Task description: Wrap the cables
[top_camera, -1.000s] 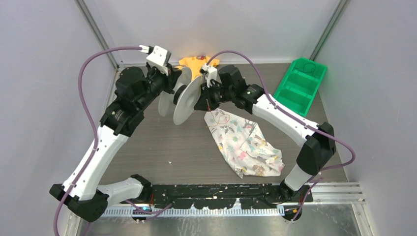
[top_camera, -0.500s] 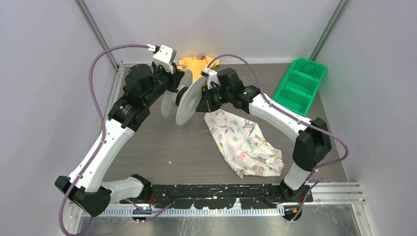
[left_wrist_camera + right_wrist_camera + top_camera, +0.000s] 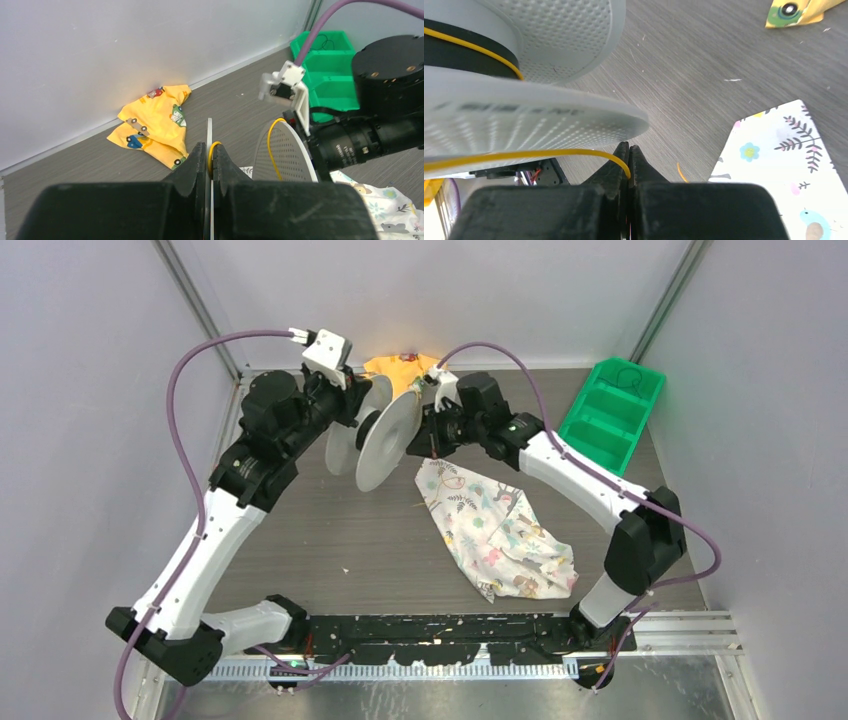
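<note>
At the left, the left hand is clenched on one thin rim of the grey spool, holding it off the surface at the far middle. The yellow cable shows a turn on the black core, then crosses the right-hand rim and enters the right hand, which is pinched shut on it just beside that rim.

If tension slackens, the string-thin cable could probably slip through the fingertips, or ride over the rim instead of dropping between the rims. The edge grip could also let the spool twist. What looks like a short free end shows near the patterned cloth.
</note>
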Tool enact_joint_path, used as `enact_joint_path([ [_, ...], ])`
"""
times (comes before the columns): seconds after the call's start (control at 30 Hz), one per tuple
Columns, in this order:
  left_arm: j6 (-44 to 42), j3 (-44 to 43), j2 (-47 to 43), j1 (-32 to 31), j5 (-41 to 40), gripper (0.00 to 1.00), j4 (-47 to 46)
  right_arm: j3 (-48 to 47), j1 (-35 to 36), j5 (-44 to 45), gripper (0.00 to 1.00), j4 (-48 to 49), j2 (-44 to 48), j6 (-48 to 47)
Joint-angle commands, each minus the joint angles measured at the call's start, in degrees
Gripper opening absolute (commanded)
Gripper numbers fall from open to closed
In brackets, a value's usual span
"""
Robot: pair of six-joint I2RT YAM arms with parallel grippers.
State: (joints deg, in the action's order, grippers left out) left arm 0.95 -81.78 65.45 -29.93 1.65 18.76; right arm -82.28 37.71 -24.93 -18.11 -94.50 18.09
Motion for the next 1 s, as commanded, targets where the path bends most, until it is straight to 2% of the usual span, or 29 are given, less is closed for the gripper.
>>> enact_joint_path([
  [0.0, 0.89, -3.23, -4.19, -0.12, 0.85, 0.0, -5.67, -1.74, -2.24, -0.19, 0.01, 2.42, 6.87, 0.57],
  [0.33, 2.09, -3.85, -5.8, -0.13, 3.91, 0.0, -5.58, 0.12, -8.01, -4.64, 0.01, 4.31, 6.23, 3.66],
  [0.63, 4.5, -4.62, -5.51, -0.12, 4.22, 0.0, -6.78, 3.04, -8.53, -3.27, 0.01, 3.17, 3.51, 6.34],
  [0.8, 8.02, -3.91, -5.68, -0.13, 1.06, 0.0, -11.05, 9.83, -7.46, -1.01, 0.01, 11.19, 3.62, 12.03],
  [0.97, 14.74, -1.37, -4.95, -0.13, -4.96, 0.0, -16.71, 15.8, -2.32, 2.98, 0.01, 23.39, 6.09, 15.8],
])
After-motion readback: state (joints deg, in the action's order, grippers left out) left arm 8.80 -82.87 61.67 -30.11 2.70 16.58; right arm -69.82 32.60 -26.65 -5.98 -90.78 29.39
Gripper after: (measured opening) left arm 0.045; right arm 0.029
